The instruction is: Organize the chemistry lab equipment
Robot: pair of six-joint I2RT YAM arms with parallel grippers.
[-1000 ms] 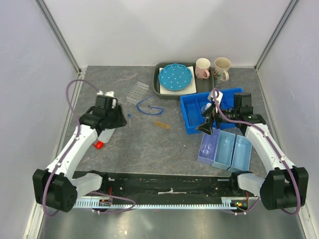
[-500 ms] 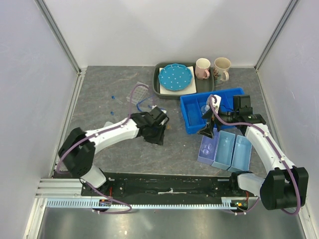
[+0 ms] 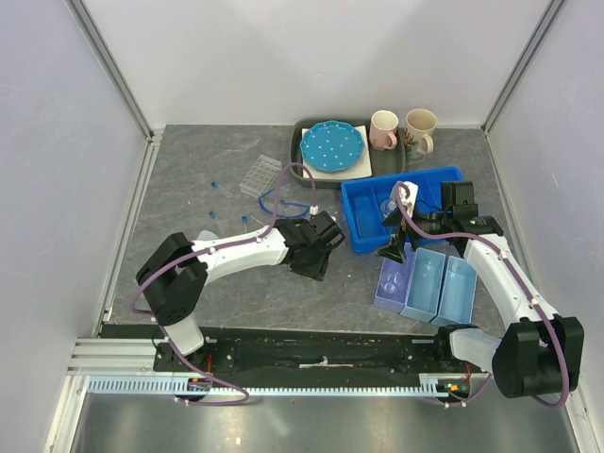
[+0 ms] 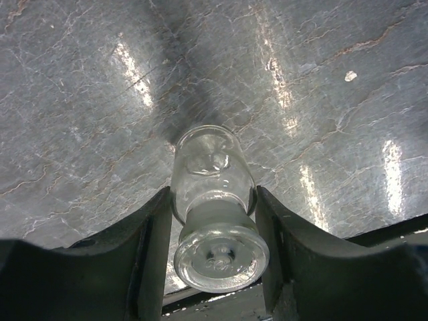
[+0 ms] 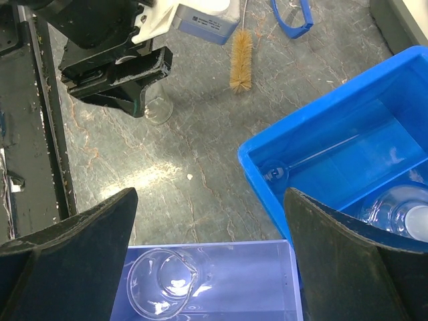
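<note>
My left gripper (image 4: 212,200) is shut on a small clear glass flask (image 4: 212,194) and holds it low over the grey table; from above it sits at the table's middle (image 3: 317,253). It also shows in the right wrist view (image 5: 134,83), with the flask (image 5: 158,107) under it. My right gripper (image 5: 210,221) is wide open and empty over a pale purple bin (image 5: 281,281) that holds a clear beaker (image 5: 160,286) on its side. The blue bin (image 3: 363,226) holds a glass flask (image 5: 401,214) and a thin rod (image 5: 314,157). The tube brush (image 5: 241,59) lies beside my left wrist.
The clear test-tube rack (image 3: 261,176) and small blue-capped tubes (image 3: 215,184) lie at the back left. Two light blue bins (image 3: 442,285) stand right of the purple one. A dark tray (image 3: 297,160) with the dotted plate and two mugs (image 3: 383,129) stands at the back.
My left arm has swung from the left side of the table to the middle. The right gripper has hardly moved.
</note>
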